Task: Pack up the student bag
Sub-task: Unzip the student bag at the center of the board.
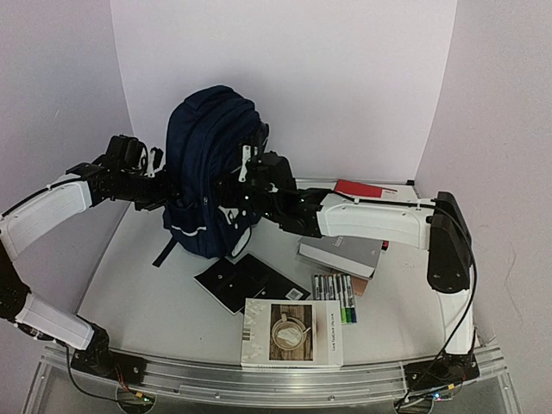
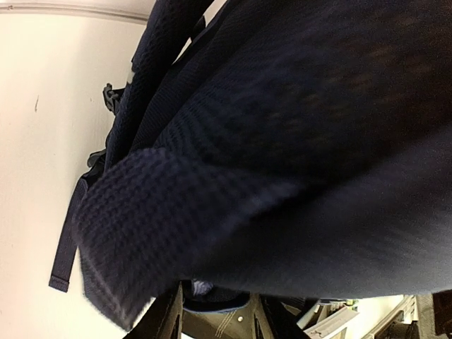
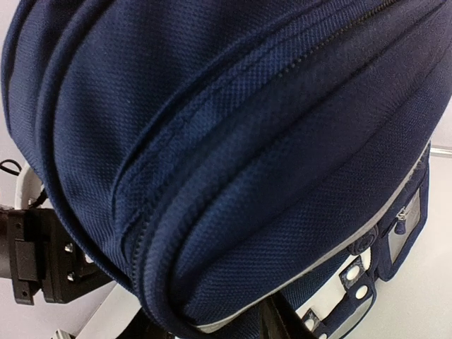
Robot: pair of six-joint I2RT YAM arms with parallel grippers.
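The student bag (image 1: 207, 147), a navy-blue backpack with white piping, stands upright at the back left of the table. My left gripper (image 1: 159, 177) presses against its left, strap side. In the left wrist view a fold of the bag (image 2: 282, 141) fills the gap between the fingers of the left gripper (image 2: 219, 311), which is closing on it. My right gripper (image 1: 250, 157) is at the bag's upper right front. In the right wrist view the bag (image 3: 212, 141) bulges between the fingers of the right gripper (image 3: 215, 326), which are closing on a fold by the piping. Both grippers' fingertips are mostly hidden by fabric.
In front of the bag lie a black notebook (image 1: 246, 280), a white book with a coffee picture (image 1: 291, 332), a row of pens (image 1: 335, 297), a grey book (image 1: 339, 254) and a red book (image 1: 358, 188). A loose strap (image 2: 63, 261) trails on the table.
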